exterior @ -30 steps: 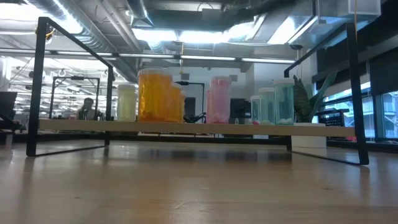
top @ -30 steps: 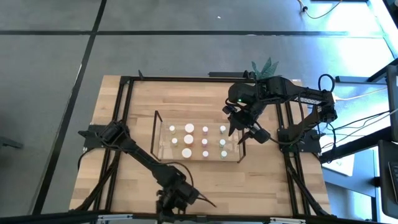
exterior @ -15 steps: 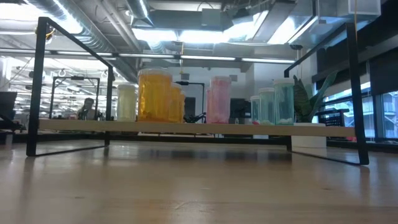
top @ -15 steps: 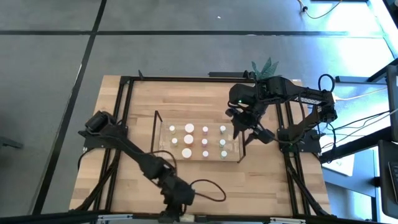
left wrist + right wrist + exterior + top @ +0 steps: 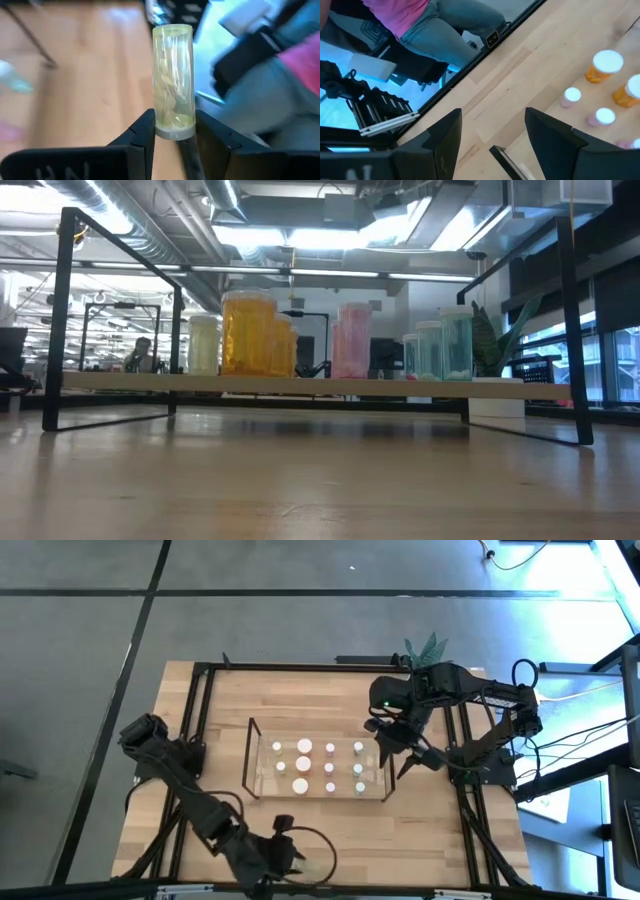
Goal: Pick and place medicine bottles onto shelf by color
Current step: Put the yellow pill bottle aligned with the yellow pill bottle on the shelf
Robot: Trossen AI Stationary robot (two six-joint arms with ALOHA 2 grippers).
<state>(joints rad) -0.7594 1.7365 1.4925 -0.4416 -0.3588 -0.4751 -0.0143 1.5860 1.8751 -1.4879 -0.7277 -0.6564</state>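
Observation:
My left gripper (image 5: 305, 862) is at the table's near edge, shut on a pale, clear bottle (image 5: 173, 80) with a white cap. My right gripper (image 5: 492, 137) is open and empty, above the right end of the clear shelf (image 5: 254, 755). Several white-capped bottles (image 5: 303, 747) stand on the shelf. In the low view they show as white (image 5: 203, 345), orange (image 5: 250, 335), pink (image 5: 353, 340) and green (image 5: 458, 345) groups. In the right wrist view, orange bottles (image 5: 606, 66) and pink bottles (image 5: 571, 96) lie ahead of my right gripper. My left gripper pinches the bottle's white cap end (image 5: 175, 131) between its two fingers (image 5: 145, 134). The bottle's body sticks out forward past the fingertips, in line with the fingers. No part of it rests on the table.
A black metal frame (image 5: 200, 700) runs around the wooden table. A green plant (image 5: 424, 645) stands at the far edge. A person in a pink top and jeans (image 5: 445, 22) sits close beyond the table's edge. Bare wood lies left of the shelf.
My left arm has swung its elbow toward the table's near left, while its gripper has risen, moved to the right and turned. My right gripper has drifted a little toward the table's right edge, still open.

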